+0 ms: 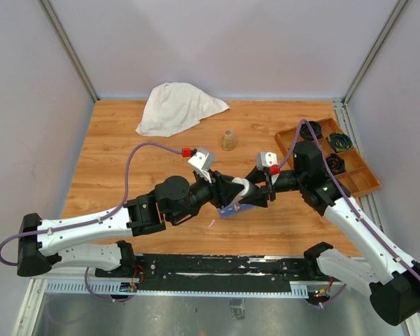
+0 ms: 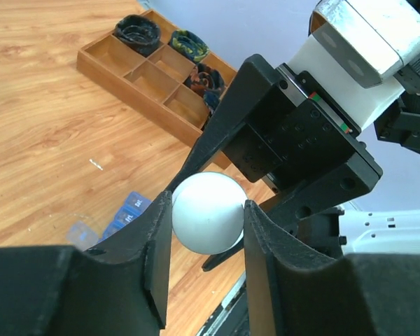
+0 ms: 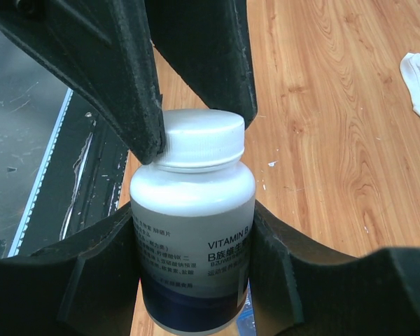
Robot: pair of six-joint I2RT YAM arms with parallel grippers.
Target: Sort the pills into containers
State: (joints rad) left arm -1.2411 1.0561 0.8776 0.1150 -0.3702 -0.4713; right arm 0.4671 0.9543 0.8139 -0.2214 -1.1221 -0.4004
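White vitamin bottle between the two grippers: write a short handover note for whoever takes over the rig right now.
Right gripper: shut on the body of the white plastic vitamin bottle.
Left gripper: closed on the bottle's white screw cap, which is still on.
Narrow translucent blue pill-organizer strip: lies on the wooden table under the grippers.
Done: bottle picked up, cap gripped. No pills in view.
Left: unscrew the cap, get pills out, sort them into the strip's compartments.
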